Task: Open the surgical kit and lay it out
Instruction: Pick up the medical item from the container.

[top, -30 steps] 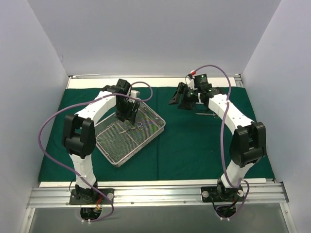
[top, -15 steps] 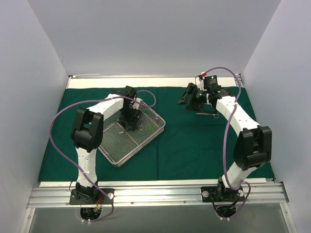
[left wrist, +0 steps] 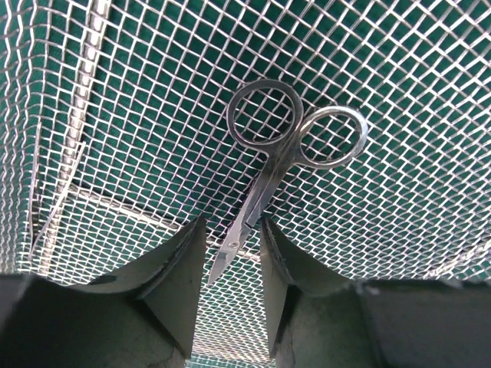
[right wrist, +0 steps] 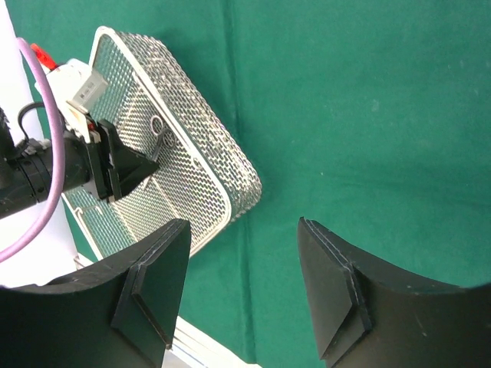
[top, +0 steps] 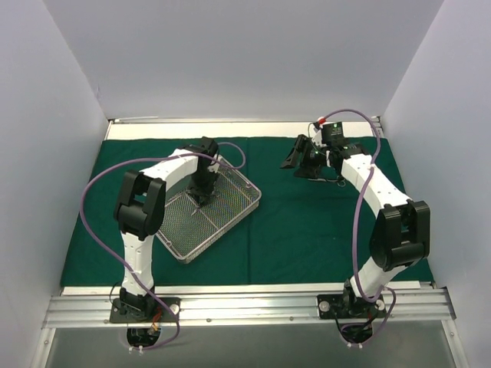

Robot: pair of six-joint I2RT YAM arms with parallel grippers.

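The dark green cloth (top: 307, 230) lies spread flat over the table. The silver wire-mesh tray (top: 184, 247) sits on it at the left, turned at an angle. My left gripper (top: 204, 193) is down inside the tray. In the left wrist view it (left wrist: 232, 230) is open, with its fingertips on either side of the blades of shiny scissors (left wrist: 268, 165) lying on the mesh (left wrist: 399, 92). A gap shows on each side of the blades. My right gripper (top: 296, 162) is open and empty above the cloth at the back right (right wrist: 244, 230).
A second slim metal instrument (top: 328, 181) lies on the cloth beside my right forearm, partly hidden. White walls close in the left, back and right. The right wrist view shows the tray (right wrist: 219, 153) with my left gripper in it.
My left gripper has come down into the tray and now straddles the scissors' blades. My right gripper has moved a little to the right, staying open.
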